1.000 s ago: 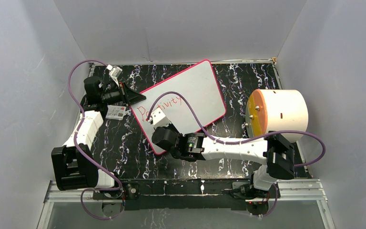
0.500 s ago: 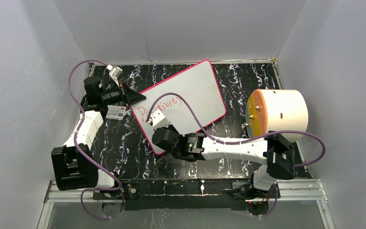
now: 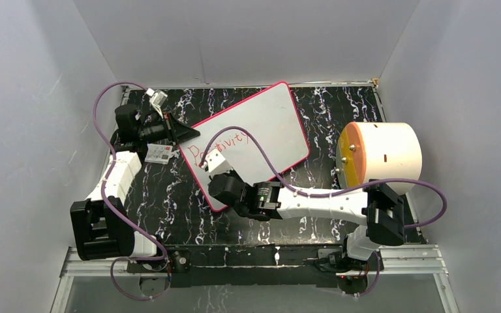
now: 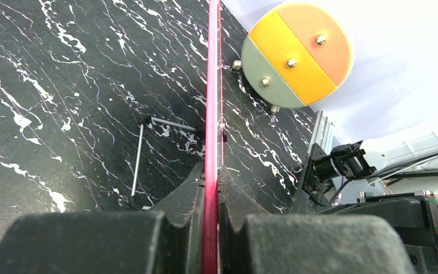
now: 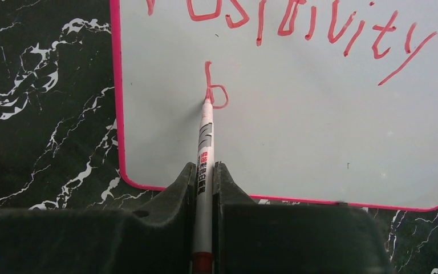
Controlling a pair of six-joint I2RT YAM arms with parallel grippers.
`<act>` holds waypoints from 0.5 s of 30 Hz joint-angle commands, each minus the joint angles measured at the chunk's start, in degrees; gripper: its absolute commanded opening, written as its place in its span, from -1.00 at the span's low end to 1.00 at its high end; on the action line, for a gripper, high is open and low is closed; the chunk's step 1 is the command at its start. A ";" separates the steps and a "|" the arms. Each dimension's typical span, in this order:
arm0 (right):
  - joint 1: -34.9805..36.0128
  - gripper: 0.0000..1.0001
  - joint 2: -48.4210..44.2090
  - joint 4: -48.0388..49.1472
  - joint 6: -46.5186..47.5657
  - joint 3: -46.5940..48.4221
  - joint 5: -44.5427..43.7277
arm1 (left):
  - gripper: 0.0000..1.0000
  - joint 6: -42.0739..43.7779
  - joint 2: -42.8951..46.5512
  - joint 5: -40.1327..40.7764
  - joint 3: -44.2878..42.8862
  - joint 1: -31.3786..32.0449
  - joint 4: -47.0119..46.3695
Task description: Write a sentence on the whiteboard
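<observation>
The whiteboard (image 3: 271,120), white with a pink-red frame, stands tilted on the black marbled table. My left gripper (image 3: 186,132) is shut on its left edge; the left wrist view shows the pink frame (image 4: 213,85) pinched between the jaws of that gripper (image 4: 211,168). Of the sentence, red "Positivity" (image 5: 296,23) runs along the board, with a "b" (image 5: 215,91) under it. My right gripper (image 5: 205,166) is shut on a white marker (image 5: 205,142) whose tip touches the board at the "b". From above, this gripper (image 3: 212,163) sits over the board's lower left part.
A large cream cylinder with an orange face (image 3: 381,156) lies at the right, also in the left wrist view (image 4: 296,54). A small white printed card (image 3: 159,153) lies left of the board. A thin metal rod (image 4: 140,160) lies on the table behind it. White walls enclose the table.
The right gripper with the marker has shifted very slightly over the board's lower left. The left gripper and the whiteboard have not moved.
</observation>
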State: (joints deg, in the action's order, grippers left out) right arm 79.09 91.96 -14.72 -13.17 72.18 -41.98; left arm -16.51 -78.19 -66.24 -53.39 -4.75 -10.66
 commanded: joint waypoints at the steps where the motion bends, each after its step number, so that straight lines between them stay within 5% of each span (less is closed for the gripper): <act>1: -0.21 -1.00 -4.33 3.63 0.34 -1.23 -1.70 | -1.00 4.47 -2.14 6.52 0.83 0.37 3.45; 15: -1.05 -1.00 -7.82 5.96 0.92 -4.94 -4.93 | -1.00 4.47 -2.39 6.38 0.87 0.39 3.45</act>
State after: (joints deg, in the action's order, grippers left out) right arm 78.63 85.67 -11.79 -12.12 67.66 -45.01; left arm -16.51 -78.19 -66.24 -53.41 -4.75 -10.66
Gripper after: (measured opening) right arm 0.174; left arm 0.045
